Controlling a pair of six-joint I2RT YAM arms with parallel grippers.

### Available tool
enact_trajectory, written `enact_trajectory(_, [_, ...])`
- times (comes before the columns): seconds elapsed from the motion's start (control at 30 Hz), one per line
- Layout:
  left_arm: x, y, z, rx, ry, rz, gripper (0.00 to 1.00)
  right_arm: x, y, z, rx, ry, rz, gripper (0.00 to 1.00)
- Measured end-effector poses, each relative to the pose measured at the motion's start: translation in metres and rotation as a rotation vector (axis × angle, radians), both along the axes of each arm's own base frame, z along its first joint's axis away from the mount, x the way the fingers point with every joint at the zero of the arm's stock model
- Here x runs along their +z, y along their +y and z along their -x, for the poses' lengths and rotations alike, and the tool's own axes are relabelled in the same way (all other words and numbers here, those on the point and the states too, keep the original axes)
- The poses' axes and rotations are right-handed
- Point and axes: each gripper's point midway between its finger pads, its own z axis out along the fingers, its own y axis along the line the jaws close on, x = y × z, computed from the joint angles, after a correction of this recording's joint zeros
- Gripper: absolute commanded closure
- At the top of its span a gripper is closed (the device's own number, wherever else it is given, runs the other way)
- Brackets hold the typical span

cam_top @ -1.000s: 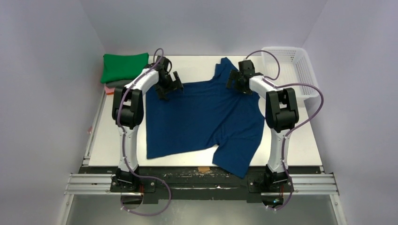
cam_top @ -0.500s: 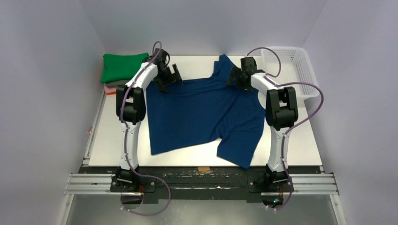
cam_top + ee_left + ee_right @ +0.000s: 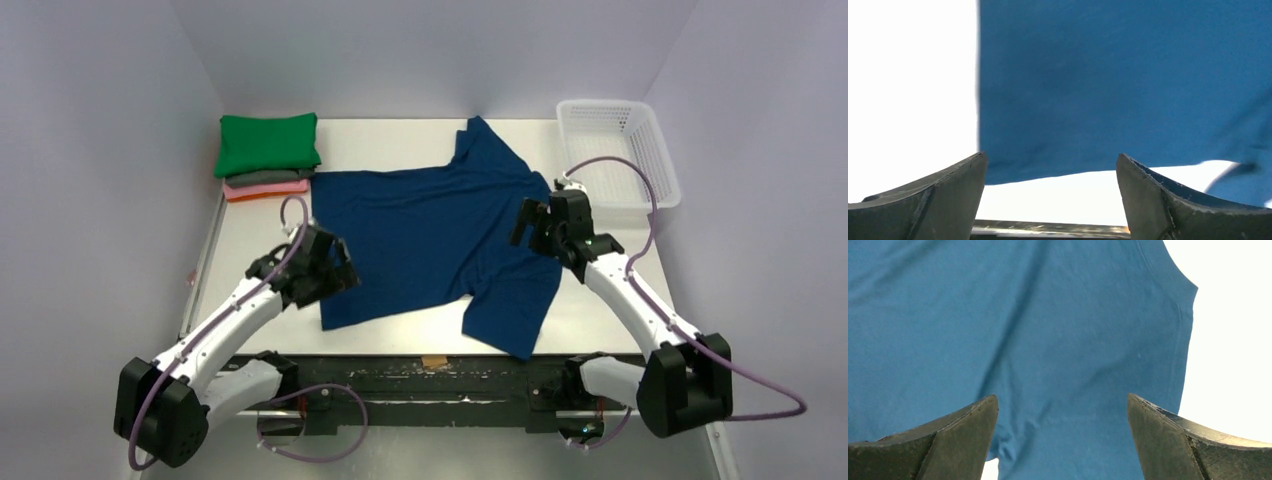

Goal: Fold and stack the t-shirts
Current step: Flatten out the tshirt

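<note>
A dark navy blue t-shirt (image 3: 430, 235) lies spread on the white table, plain side up, one sleeve pointing to the far edge and one to the near right. My left gripper (image 3: 325, 272) hovers open at the shirt's near left corner; in the left wrist view the shirt's hem (image 3: 1108, 85) lies just beyond the open fingers. My right gripper (image 3: 532, 225) hovers open over the shirt's right side; the right wrist view shows blue cloth (image 3: 1048, 340) between its spread fingers. A folded green tee (image 3: 266, 144) tops a stack with a grey tee (image 3: 270, 178) and a pink-orange tee (image 3: 262, 190) at the far left.
A white plastic mesh basket (image 3: 618, 150) stands at the far right corner. The table's near edge has a dark rail (image 3: 430, 375) with the arm bases. Grey walls close in on both sides and behind.
Both arms have let go of the shirt's far edge and swung back toward the near side, now higher and spread outward. The shirt lies flatter and further back.
</note>
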Motion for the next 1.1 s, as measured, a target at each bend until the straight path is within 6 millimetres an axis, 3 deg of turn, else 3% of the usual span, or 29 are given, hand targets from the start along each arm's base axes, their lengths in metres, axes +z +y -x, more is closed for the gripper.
enact_trajectory(0.13, [-0.072,0.037,0.065,0.126,0.167,-0.076,0.16,-0.015,-0.006,0.033,-0.016,0.030,-0.015,0.02])
enact_trajectory(0.2, [-0.085,0.046,0.081,0.169,0.202,-0.087,0.24,-0.012,-0.006,0.037,-0.019,0.017,-0.027,0.02])
enact_trajectory(0.33, [-0.087,0.046,0.076,0.253,0.164,-0.049,0.39,-0.003,-0.006,0.037,-0.021,-0.016,-0.041,0.03])
enact_trajectory(0.6, [-0.091,0.040,0.062,0.303,0.165,-0.030,0.59,-0.004,-0.006,0.037,-0.022,-0.011,-0.039,0.03])
enact_trajectory(1.1, [-0.093,0.040,0.079,0.254,0.264,-0.094,0.62,-0.016,-0.009,0.036,-0.033,0.029,-0.017,0.03])
